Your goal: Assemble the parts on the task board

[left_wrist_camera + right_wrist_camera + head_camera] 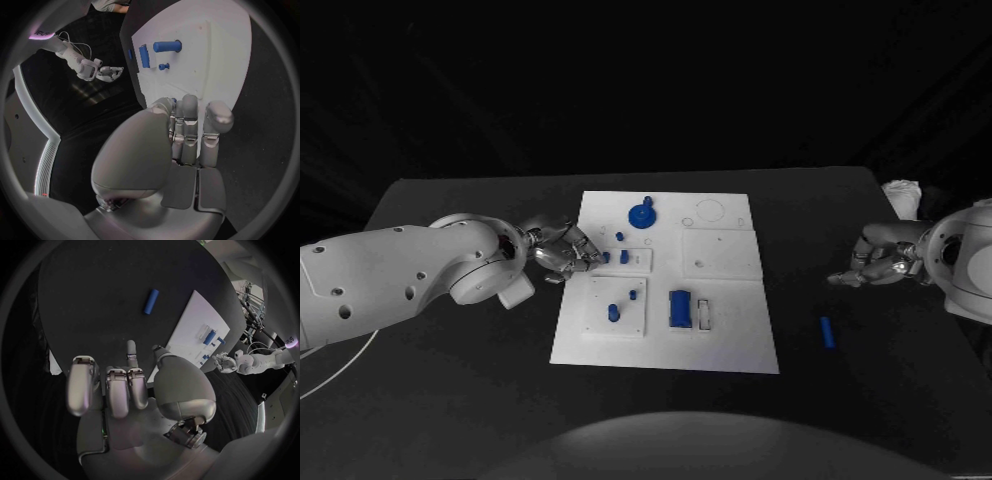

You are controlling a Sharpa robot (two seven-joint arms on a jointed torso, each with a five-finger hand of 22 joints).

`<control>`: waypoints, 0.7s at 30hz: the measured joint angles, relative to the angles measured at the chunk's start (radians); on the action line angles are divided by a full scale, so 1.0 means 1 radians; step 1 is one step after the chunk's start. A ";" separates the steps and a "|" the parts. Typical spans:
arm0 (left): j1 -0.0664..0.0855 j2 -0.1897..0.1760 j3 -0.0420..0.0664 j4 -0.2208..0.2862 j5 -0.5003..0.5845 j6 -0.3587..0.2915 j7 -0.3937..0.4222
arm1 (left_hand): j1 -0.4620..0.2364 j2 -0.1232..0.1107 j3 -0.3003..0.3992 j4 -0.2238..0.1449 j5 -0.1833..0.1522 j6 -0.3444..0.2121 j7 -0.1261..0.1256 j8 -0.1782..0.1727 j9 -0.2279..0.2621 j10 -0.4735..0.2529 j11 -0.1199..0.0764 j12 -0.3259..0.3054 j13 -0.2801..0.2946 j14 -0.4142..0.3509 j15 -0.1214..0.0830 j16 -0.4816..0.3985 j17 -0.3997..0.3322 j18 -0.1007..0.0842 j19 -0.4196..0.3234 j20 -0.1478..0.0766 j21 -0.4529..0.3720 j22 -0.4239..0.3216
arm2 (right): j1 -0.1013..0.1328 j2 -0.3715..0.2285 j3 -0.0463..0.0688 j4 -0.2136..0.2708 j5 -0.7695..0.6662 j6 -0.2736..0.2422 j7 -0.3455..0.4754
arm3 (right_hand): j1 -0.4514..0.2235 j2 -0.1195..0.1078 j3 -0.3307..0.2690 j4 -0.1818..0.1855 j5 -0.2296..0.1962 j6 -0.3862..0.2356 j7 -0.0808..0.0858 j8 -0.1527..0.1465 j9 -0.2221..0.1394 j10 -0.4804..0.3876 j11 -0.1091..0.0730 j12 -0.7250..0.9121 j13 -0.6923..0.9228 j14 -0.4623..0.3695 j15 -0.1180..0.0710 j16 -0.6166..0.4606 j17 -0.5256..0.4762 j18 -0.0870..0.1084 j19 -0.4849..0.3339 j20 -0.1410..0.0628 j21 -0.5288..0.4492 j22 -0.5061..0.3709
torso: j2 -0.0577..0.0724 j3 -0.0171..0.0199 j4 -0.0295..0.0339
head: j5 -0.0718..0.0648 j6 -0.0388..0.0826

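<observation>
The white task board (733, 345) lies mid-table with several blue parts on it: a round piece (642, 214) at the far end, small pegs (626, 258), a peg (613, 314) and a block (679, 308) nearer me. My left hand (560, 250) hovers at the board's left edge, fingers (187, 125) curled in beside the thumb, and I see nothing held. The board (219, 65) and its parts (167, 46) lie beyond them. My right hand (877, 265) is over the bare table right of the board, fingers (119, 390) curled. A loose blue cylinder (828, 332) (150, 301) lies nearer me than this hand.
The black table (459, 370) stretches round the board on all sides. A pale object (903, 195) sits at the table's far right corner. In each wrist view the other hand appears far off: the right hand (103, 72) and the left hand (225, 361).
</observation>
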 measured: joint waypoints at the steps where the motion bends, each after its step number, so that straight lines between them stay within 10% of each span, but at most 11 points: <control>1: 0.000 -0.001 0.000 0.002 0.000 -0.001 0.000 | 0.000 0.000 0.000 0.000 0.000 0.000 0.000 0.000 0.000 0.000 0.000 0.003 0.004 0.000 0.000 0.001 0.000 0.000 0.000 0.000 0.000 0.000 | -0.007 -0.005 0.000 -0.001 -0.001 0.003 -0.002 | 0.000 0.000 -0.003 -0.002 -0.008 0.005 -0.002 -0.008 -0.003 0.000 0.000 0.000 0.000 0.000 0.000 0.000 0.000 0.000 0.000 0.000 0.000 0.000 | 0.000 0.0000 0.0000 | -0.001 0.000; 21: 0.004 -0.027 0.000 0.020 -0.001 -0.025 0.006 | 0.004 -0.004 0.003 -0.003 0.000 0.004 -0.004 0.000 0.000 -0.009 -0.002 0.018 0.016 -0.004 -0.004 0.001 0.000 0.000 0.000 0.000 0.000 0.000 | -0.112 0.001 -0.001 -0.012 0.030 -0.024 -0.011 | -0.053 0.010 -0.037 0.017 -0.044 0.021 0.008 -0.094 -0.026 0.000 0.000 0.000 0.000 0.000 0.000 0.000 0.000 0.000 0.000 0.000 -0.027 0.000 | 0.001 0.0005 0.0000 | -0.004 0.000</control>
